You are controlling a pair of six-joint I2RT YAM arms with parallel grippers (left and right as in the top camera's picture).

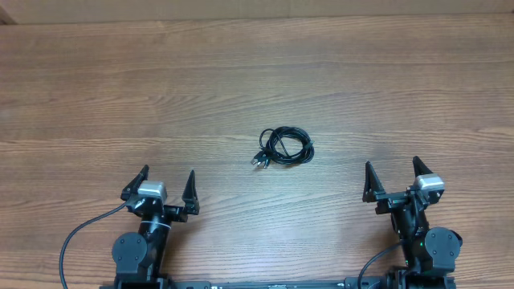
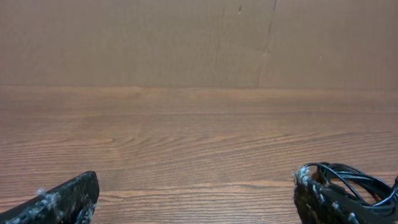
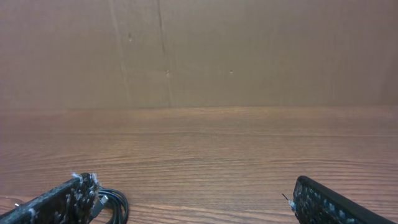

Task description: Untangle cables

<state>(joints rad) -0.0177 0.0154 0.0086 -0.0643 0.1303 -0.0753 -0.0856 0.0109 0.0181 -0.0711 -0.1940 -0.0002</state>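
The cables [image 1: 285,147] lie in one small black coil at the middle of the wooden table, with plug ends sticking out at its left. My left gripper [image 1: 169,179] stands open near the front edge, left of and nearer than the coil, nothing between its fingers. My right gripper [image 1: 393,170] is open too, at the front right, also apart from the coil. In the left wrist view the cables [image 2: 357,180] peek out behind the right finger [image 2: 323,202]. In the right wrist view the cables [image 3: 112,204] show beside the left finger [image 3: 62,202].
A brown cardboard wall [image 2: 199,43] stands along the far edge of the table [image 1: 257,72]. Thick black wires [image 1: 76,241] run from the arm bases at the front edge.
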